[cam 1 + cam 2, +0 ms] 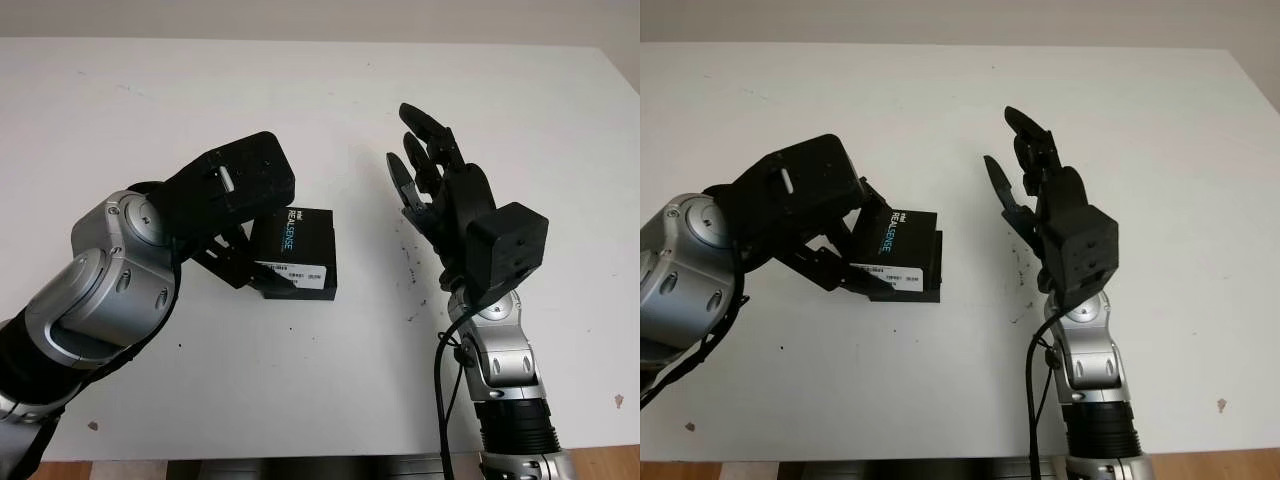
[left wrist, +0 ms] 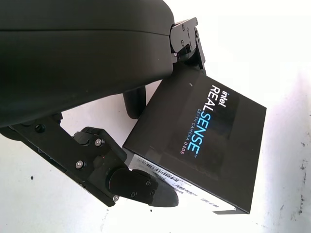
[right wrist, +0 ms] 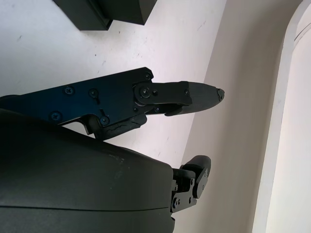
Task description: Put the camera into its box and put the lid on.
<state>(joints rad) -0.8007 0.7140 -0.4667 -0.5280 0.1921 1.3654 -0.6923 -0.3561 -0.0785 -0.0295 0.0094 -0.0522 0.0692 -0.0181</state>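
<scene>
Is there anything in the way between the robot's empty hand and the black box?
Nothing visible is. The open right hand hovers above the white table, and only bare tabletop lies between it and the black rectangular RealSense box, which the left hand is gripping.

Box (image 1: 296, 250): black, white and blue lettering on the lid, white barcode label along one side. Worktop (image 1: 330, 90): white, flecked with small dark specks. Left hand (image 1: 235, 262) and right hand (image 1: 425, 165): black; forearms silver.
</scene>
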